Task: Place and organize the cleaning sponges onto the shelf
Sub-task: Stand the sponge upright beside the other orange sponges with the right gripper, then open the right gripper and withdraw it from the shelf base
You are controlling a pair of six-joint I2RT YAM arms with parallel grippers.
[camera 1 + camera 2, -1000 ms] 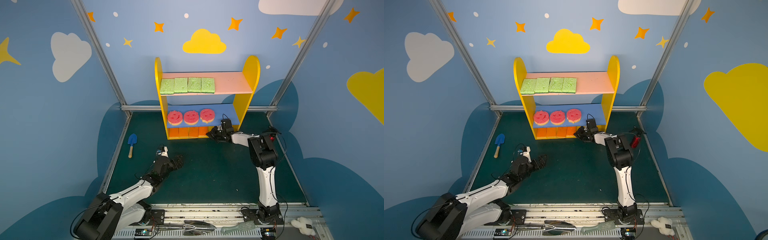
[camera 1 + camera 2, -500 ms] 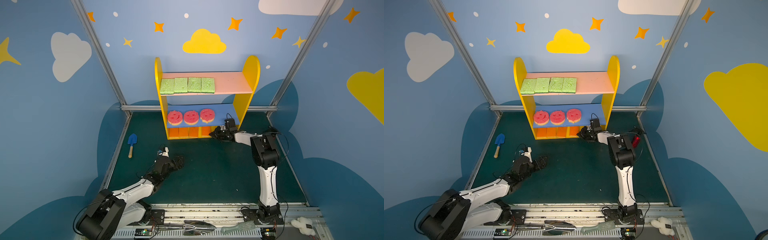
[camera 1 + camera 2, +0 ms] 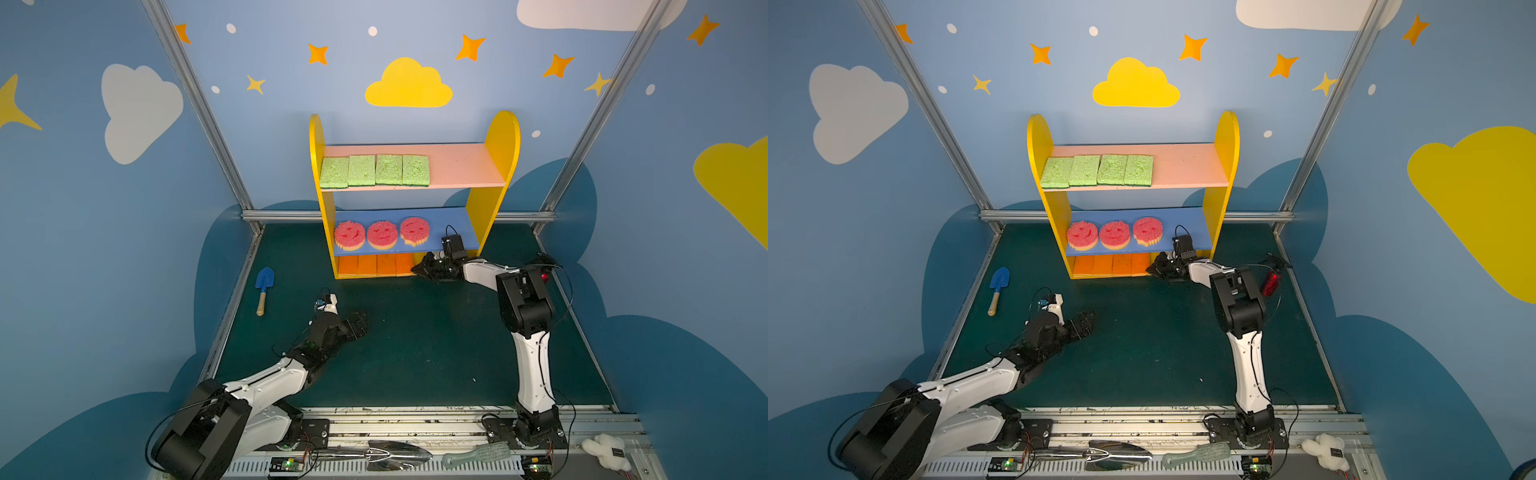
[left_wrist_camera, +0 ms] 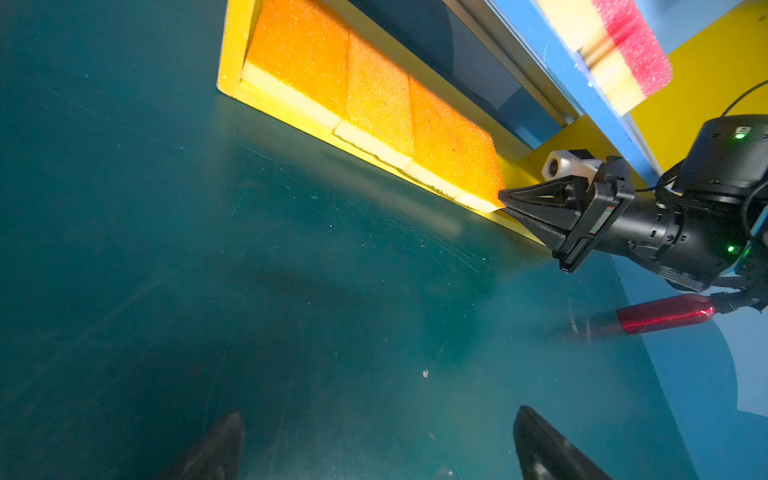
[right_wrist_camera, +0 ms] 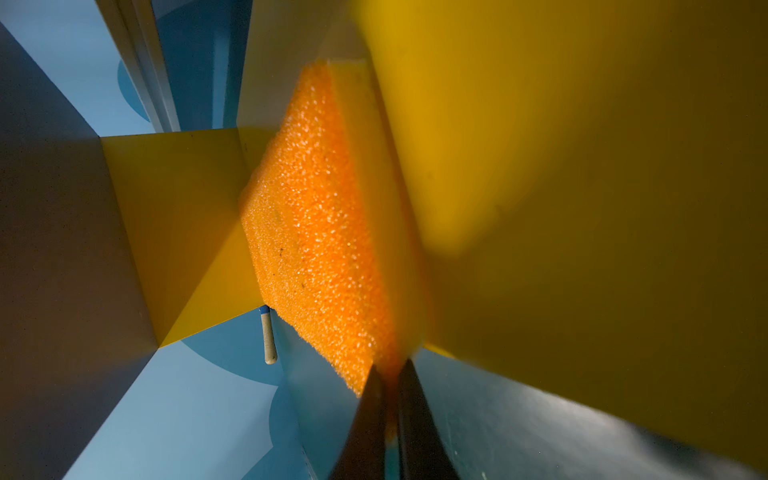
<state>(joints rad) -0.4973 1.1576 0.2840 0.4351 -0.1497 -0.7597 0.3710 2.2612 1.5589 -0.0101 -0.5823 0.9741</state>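
Blue walls (image 3: 104, 257) stand round a green mat (image 3: 415, 340). 4 green sponges (image 3: 374, 170), 3 pink sponges (image 3: 382, 235) and 4 orange sponges (image 3: 370, 265) all sit on the shelf (image 3: 503, 137). The right gripper (image 3: 415, 270) is squeezed tight and, I think, pinches the front corner of the last orange sponge (image 4: 453, 158); that view is blurry. This sponge lies straight ahead of it, long side pointing into the shelf. The left gripper (image 3: 358, 323) gapes wide, holding nothing, well apart.
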